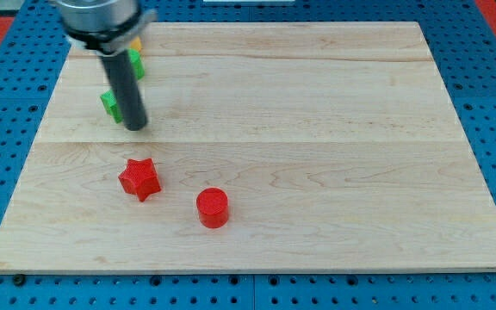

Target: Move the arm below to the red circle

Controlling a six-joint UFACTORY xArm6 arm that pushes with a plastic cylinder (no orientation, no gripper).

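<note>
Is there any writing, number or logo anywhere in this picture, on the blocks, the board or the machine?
None: no word, number, label or sign can be read anywhere in the view.
The red circle and the red star are plain.
The green blocks beside the rod, partly hidden, show no marks.
The wooden board bears only grain.
The dark rod ending in my tip carries no visible lettering.

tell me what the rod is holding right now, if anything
Nothing is held. My tip rests beside a green block, apart from the red circle.
</note>
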